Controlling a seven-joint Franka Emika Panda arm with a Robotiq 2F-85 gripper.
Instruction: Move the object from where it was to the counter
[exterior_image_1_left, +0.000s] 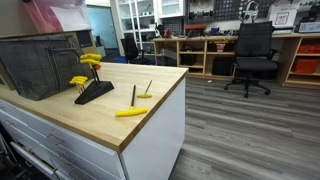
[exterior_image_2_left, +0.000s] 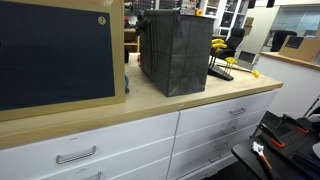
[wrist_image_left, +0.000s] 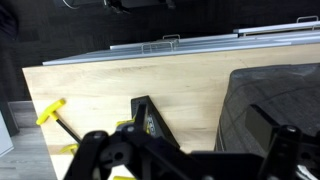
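A black hex-key stand (exterior_image_1_left: 93, 91) stands on the wooden counter (exterior_image_1_left: 100, 125) with yellow T-handle keys (exterior_image_1_left: 79, 81) in it. Two more yellow-handled keys lie loose on the counter beside it, one nearer the front (exterior_image_1_left: 131, 108) and one behind it (exterior_image_1_left: 146, 92). In the wrist view the stand (wrist_image_left: 150, 125) is just under my gripper (wrist_image_left: 185, 160), and a loose key (wrist_image_left: 50, 112) lies to its left. The gripper's fingers are spread wide with nothing between them. The arm shows in only one exterior view, just at the top edge.
A black mesh basket (exterior_image_1_left: 40, 62) stands on the counter close to the stand, and it also shows in the wrist view (wrist_image_left: 270, 100) and in an exterior view (exterior_image_2_left: 175, 50). Drawers (exterior_image_2_left: 90, 150) run below the counter. An office chair (exterior_image_1_left: 252, 55) stands beyond.
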